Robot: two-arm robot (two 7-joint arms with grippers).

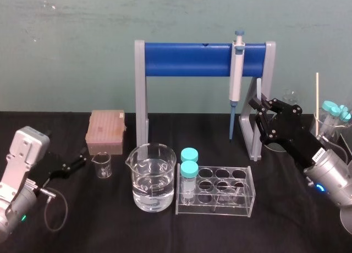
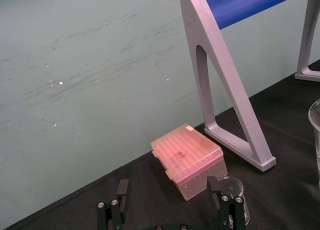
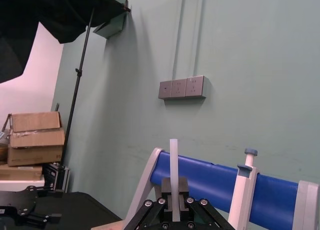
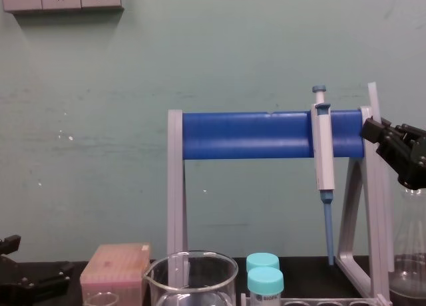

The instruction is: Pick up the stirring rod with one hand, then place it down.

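Head view: the right gripper (image 1: pixel 258 111), a black 2-jaw claw, is raised beside the right leg of the grey-and-blue pipette stand (image 1: pixel 187 59). Its jaws pinch the thin, translucent whitish stirring rod (image 1: pixel 258 93), which stands upright out of them. The left gripper (image 1: pixel 71 164) is parked low over the left of the black table (image 1: pixel 110 225), well apart from the rod.

Left wrist view: the left gripper's jaws are spread and empty, facing a pink lidded tip box (image 2: pixel 189 157).

Right wrist view: the rod (image 3: pixel 173 165) rises straight from between the closed jaws.

Chest view: the rod (image 4: pixel 371 96) tops the stand's blue bar (its lower end blends with the stand's leg). In my judgement the pick-up is done. Placing turns on 1 relation: the long axis is vertical and the table lies below, so the right arm should lower and tilt the rod flat.
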